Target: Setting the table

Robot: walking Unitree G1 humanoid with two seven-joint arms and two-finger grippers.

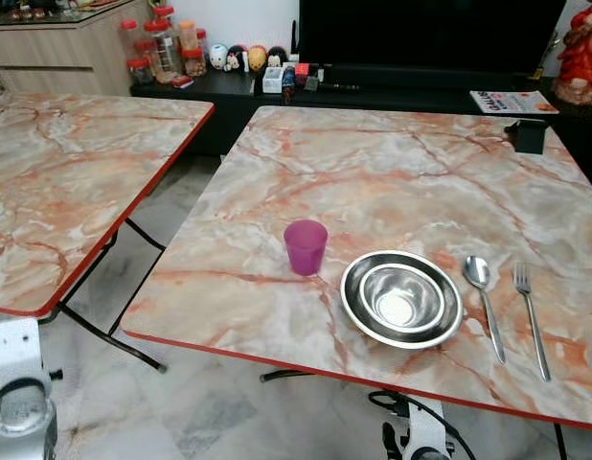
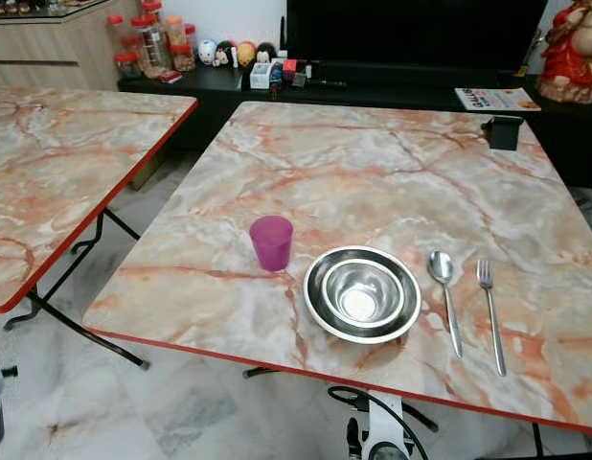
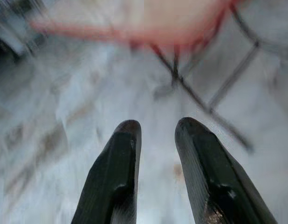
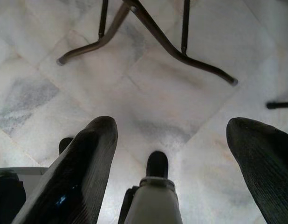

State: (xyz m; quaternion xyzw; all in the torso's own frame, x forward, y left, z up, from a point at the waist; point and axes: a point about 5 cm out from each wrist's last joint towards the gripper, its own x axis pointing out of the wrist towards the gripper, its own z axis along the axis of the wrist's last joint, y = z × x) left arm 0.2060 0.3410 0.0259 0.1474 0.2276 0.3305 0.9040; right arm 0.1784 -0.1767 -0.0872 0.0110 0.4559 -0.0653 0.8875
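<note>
Your bowl point(image 1: 401, 299) sits near the tabletop's point(image 1: 392, 172) near edge, a purple cup point(image 1: 305, 246) just left of it, a spoon point(image 1: 483, 299) and fork point(image 1: 531, 316) right, apart from each other. The far half lies open up to a black box point(image 1: 529, 136) at the far-right corner. A second table point(image 1: 66, 182) stands left across a floor gap. Your left tool point(image 3: 155, 135) hangs narrow over the floor; your right tool point(image 4: 174, 140) hangs wide.

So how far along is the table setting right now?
One place looks laid: bowl nested on a plate, purple cup to its left, spoon and fork to its right. Nothing is in hand: left gripper and right gripper hang open over the floor. Possibly finished.
</note>
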